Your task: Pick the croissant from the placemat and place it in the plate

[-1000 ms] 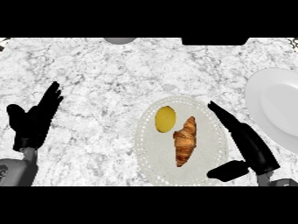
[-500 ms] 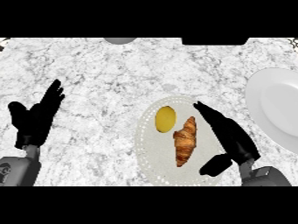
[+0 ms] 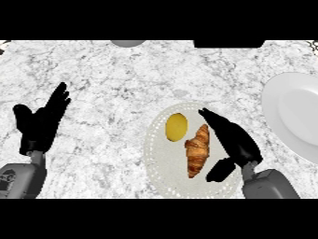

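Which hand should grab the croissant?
Right. The right hand hangs open just beside the croissant on the placemat, and nearer the plate. The left hand rests far across the counter.

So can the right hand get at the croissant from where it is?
Probably yes: the open right hand lies just beside the croissant on the placemat, with nothing between them.

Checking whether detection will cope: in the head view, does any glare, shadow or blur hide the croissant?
Head view: lighting is flat, with no glare or cast shadow on the croissant; its edges look crisp against the pale placemat; the black right hand beside it shows no surface detail.
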